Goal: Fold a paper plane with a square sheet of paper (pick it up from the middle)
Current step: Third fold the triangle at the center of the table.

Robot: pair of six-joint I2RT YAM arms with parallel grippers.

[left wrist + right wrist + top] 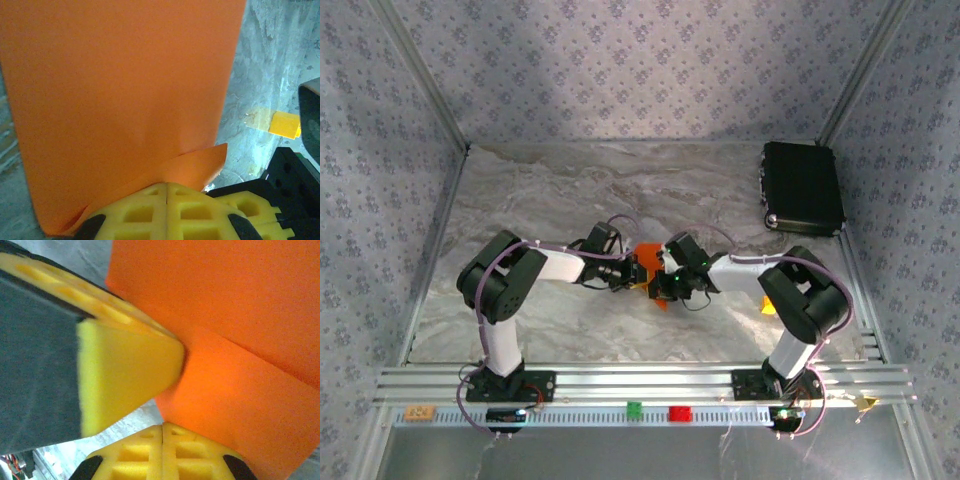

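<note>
Orange was what caught my eye: the square sheet of paper [645, 265] lay between the two arms near the middle of the table [570, 190]. The left gripper [625, 270] had its yellow fingers pressed together on one edge of the sheet, and the right gripper [666, 281] pinched it from the opposite side, the two close together.

From the wrist views I could see a crease and an overlapping flap, so I judged some folding had been done. There was no pointed dart shape, though, and most of the folds looked left to make.

The table was pale grey marble-patterned, smooth and probably slippery under thin paper. A black box [802, 187] lay at the far right corner, and a small yellow block [767, 306] sat by the right arm. Blue-grey patterned walls [620, 70] closed in three sides. Along the near aluminium rail [640, 380] sat a green block [634, 408] and a red block [679, 412].
</note>
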